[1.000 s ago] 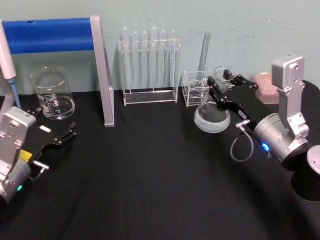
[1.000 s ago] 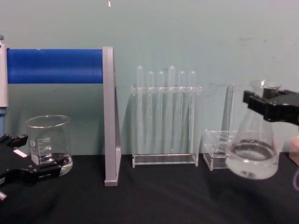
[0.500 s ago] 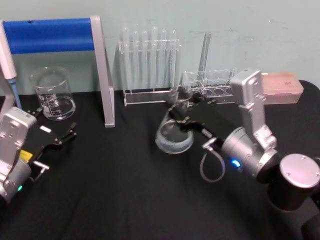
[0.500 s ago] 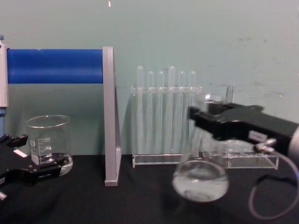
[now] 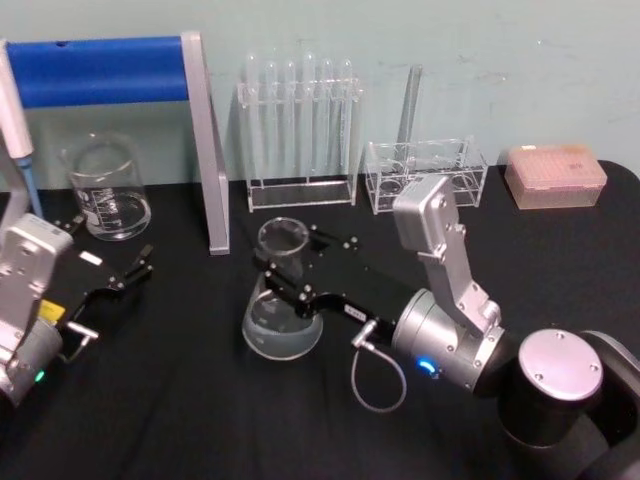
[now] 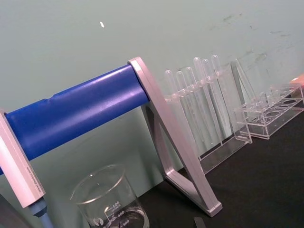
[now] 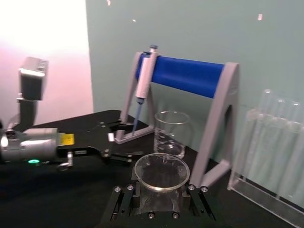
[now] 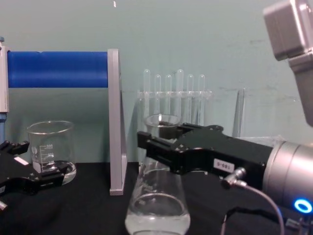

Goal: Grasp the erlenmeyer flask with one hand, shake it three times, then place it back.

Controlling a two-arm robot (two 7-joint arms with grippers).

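In the middle of the head view, the right gripper (image 5: 283,262) is clamped round the neck of the erlenmeyer flask (image 5: 282,322). The base sits low over the black table (image 5: 200,420), perhaps touching; hard to say. A sharp shake could let the smooth glass slip or swing it into the grey stand (image 5: 205,150). The left gripper (image 5: 112,250) rests spread open at lower left.
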